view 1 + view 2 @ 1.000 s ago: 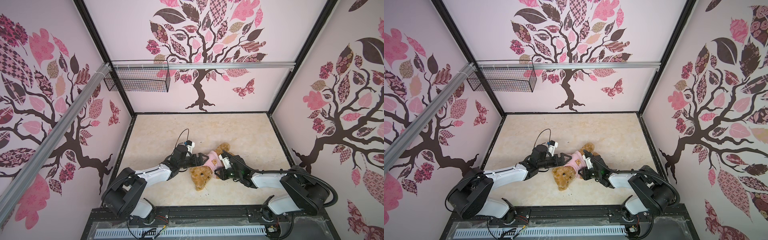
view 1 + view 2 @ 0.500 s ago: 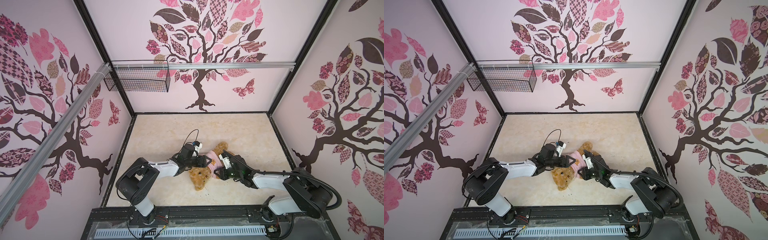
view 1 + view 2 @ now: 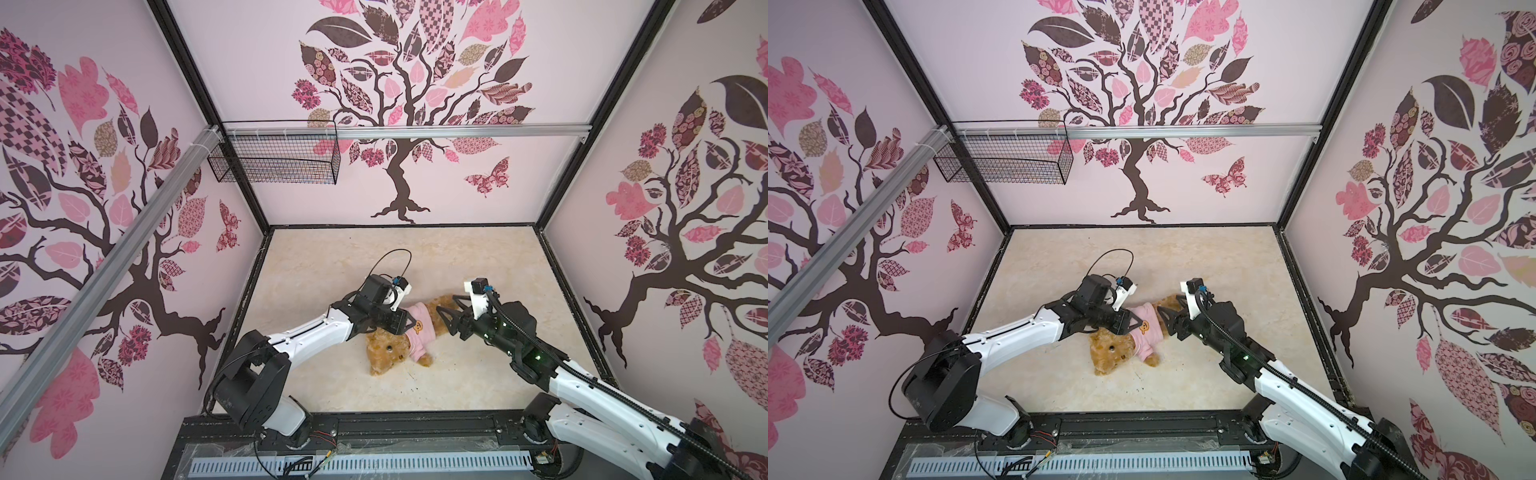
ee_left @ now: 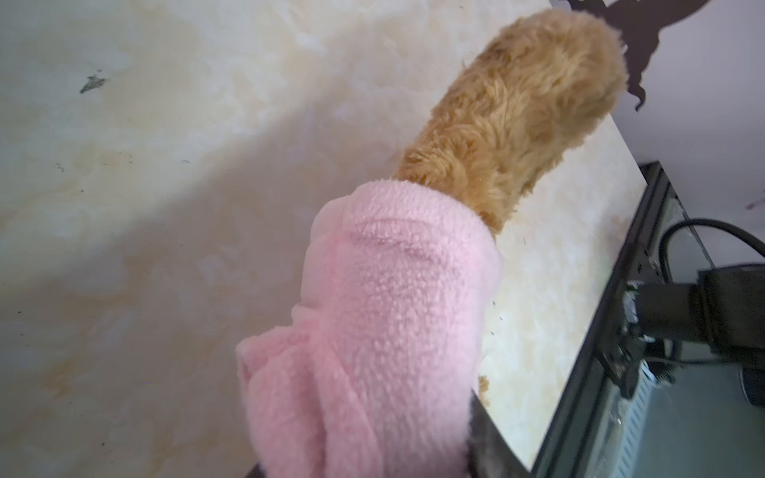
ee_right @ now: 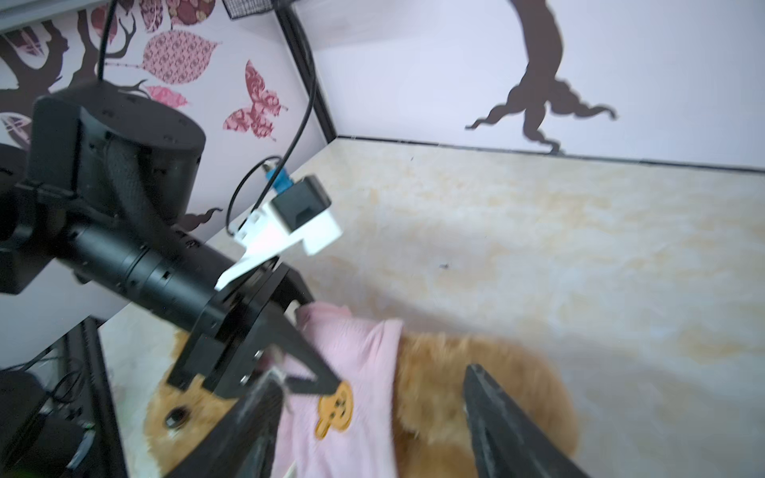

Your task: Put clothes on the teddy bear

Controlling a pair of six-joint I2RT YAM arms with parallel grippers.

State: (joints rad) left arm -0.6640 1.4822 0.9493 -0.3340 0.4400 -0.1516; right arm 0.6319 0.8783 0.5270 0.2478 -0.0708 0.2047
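bear [image 3: 388, 353] on its back mid-frame, shirt [image 3: 420, 330] on. left gripper [image 5: 318, 347] narrow, probably pinching shirt shoulder as anchor. right gripper [image 5: 372, 420] wide and empty, raised above the bear's lower body.

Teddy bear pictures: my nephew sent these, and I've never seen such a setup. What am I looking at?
Two robot arms work over a marbled tabletop. Two pictures look down from overhead; the other two come from a camera on each arm's wrist. A teddy bear lies on the tabletop, wearing a pink shirt. The left hand has its fingers on either side of the bear's sleeved arm; whether it squeezes yet is unclear. The right hand is open near the bear's lower body, holding nothing.
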